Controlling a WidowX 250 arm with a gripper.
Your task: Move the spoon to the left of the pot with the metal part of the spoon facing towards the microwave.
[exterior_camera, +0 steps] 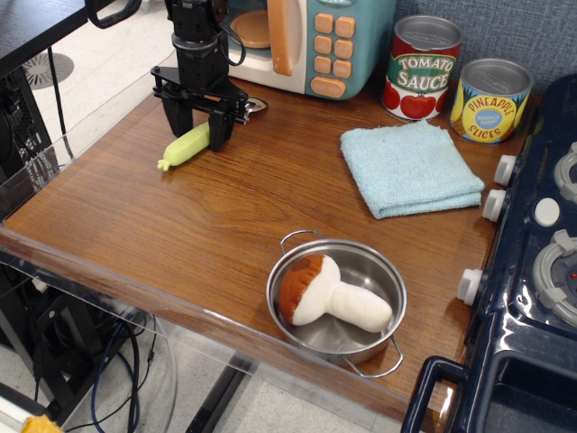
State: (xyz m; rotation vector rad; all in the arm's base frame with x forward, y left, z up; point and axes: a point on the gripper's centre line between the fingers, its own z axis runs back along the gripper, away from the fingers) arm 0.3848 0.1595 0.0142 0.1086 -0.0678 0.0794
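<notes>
The spoon lies on the wooden table at the back left, its lime-green handle (185, 147) pointing front-left and its shiny metal bowl (253, 105) toward the microwave (306, 41). My black gripper (196, 126) hangs over the upper part of the handle, its fingers (219, 128) spread on either side of it; the fingers look open. The steel pot (337, 300) with wire loop handles stands at the front, well to the right of the spoon. A plush mushroom (329, 295) lies inside it.
A folded light-blue cloth (410, 168) lies right of centre. A tomato sauce can (422, 68) and a pineapple can (489, 100) stand at the back right. A dark blue toy stove (527, 271) takes up the right edge. The table's front edge (162, 302) drops off.
</notes>
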